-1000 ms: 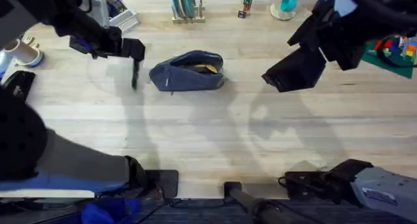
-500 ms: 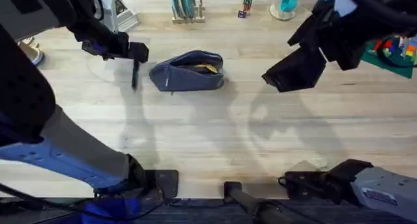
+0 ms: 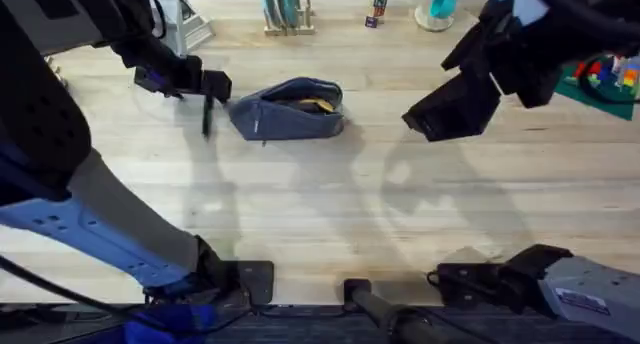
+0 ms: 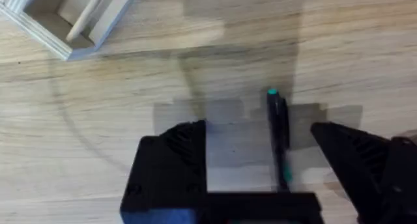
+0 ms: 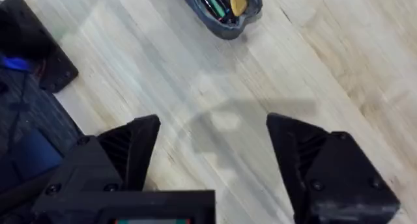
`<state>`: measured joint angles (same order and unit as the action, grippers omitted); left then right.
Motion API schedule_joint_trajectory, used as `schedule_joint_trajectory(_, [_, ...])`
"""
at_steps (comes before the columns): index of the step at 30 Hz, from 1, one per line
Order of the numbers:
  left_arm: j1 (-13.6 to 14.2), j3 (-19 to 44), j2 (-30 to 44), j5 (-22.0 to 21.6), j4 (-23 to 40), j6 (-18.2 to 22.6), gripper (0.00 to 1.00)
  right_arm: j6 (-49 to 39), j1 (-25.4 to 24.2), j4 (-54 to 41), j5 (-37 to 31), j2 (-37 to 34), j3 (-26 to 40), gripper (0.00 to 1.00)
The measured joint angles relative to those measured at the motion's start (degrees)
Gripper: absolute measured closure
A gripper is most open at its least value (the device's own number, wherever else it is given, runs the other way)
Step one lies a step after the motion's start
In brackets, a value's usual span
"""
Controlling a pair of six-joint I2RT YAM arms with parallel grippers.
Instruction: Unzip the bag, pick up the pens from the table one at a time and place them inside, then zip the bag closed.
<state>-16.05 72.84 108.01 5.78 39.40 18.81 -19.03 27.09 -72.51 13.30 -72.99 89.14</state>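
Observation:
The grey-blue bag [image 3: 288, 110] lies unzipped at the back middle of the table [image 3: 330, 204], with green pens and a yellow item inside [image 5: 221, 4]. A slim dark pen [image 3: 207, 116] with a green tip [image 4: 276, 129] lies on the wood just left of the bag. My left gripper [image 3: 205, 87] [image 4: 257, 129] hangs over that pen, open, its fingers wide on either side and not touching it. My right gripper [image 3: 440, 114] [image 5: 214, 123] hovers high to the right of the bag, open and holding nothing.
A pale wooden rack [image 4: 65, 22] stands near the left gripper. Along the back edge are a dish rack [image 3: 285, 9], small blocks [image 3: 378, 6] and a teal object [image 3: 438, 6]. A green mat with coloured bricks [image 3: 605, 79] lies at the far right.
My left arm has swung in and its gripper has shifted slightly right, over the pen. The pen, the bag and the right arm have not moved.

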Motion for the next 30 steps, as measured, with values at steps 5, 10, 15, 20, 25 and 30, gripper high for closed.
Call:
schedule_joint_trajectory(5, [0.07,0.05,0.04,0.46,0.22,-0.35,0.232,0.00,0.00,0.00,0.00,0.02,0.00,0.006])
schedule_joint_trajectory(10, [0.47,0.28,0.07,0.86,1.25,-0.84,0.759,0.00,0.00,0.00,-0.01,0.01,0.00,0.005])
schedule_joint_trajectory(15, [0.66,0.85,0.26,1.31,1.12,-0.88,0.954,0.00,0.00,0.00,-0.02,0.02,0.00,0.006])
schedule_joint_trajectory(20, [0.66,0.94,0.26,1.29,1.30,-0.90,0.959,0.00,0.00,0.00,0.00,0.00,0.00,0.005])
schedule_joint_trajectory(25, [0.66,0.94,0.26,1.29,1.31,-1.01,0.960,0.00,0.00,0.00,0.00,0.02,0.00,0.006])
schedule_joint_trajectory(30, [0.66,0.94,0.26,1.29,1.31,-1.01,0.959,0.00,0.00,0.00,-0.01,0.00,0.00,0.005])
